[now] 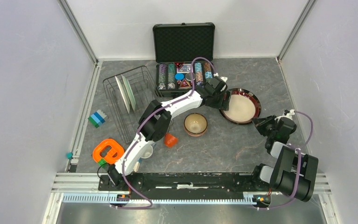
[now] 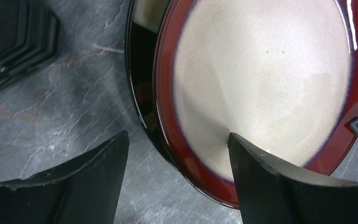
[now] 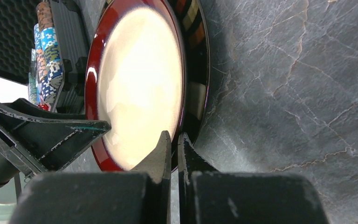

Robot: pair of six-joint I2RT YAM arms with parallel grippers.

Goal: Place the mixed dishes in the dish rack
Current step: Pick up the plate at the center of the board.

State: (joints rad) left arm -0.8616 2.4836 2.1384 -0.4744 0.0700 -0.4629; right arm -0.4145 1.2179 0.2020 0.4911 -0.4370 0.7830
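The top external camera is looking down from above and behind the near edge, taking in the whole worktop. The left wrist camera is peering past the left hand, very near the dark-rimmed beige plate. The right wrist camera is facing left, low over the worktop, past the right hand. All three are sharing that plate.

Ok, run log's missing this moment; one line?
left tool: open, straddling beige plate rim | right tool: shut at plate edge | dish rack: two plates

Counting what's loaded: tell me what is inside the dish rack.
Two plates stand on edge in the dish rack. The left arm covers its near corner.
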